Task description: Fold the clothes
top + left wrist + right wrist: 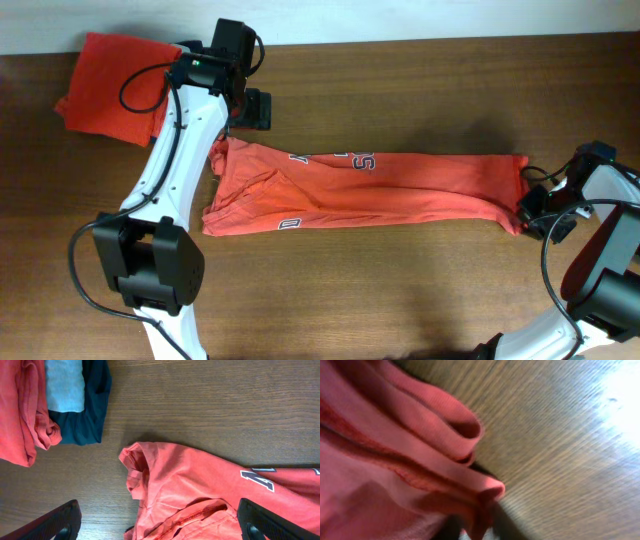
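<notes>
Gripping right end of T-shirt (380, 190): right gripper (528, 208) clamping shut on bunched cloth. T-shirt lying as long band across table (400, 290) middle. Left gripper (250, 108) hovering wide open above left end. Advice: holding all layers, lifting low, carrying evenly leftward.

T-shirt (420, 190): matt coral knit cloth, creased. Table (400, 290): dark wood grain, slight sheen.

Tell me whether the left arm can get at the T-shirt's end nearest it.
Probably yes: the open left pincer hangs right above that end of the T-shirt, nothing covers the cloth, and the folded pile lies aside.
</notes>
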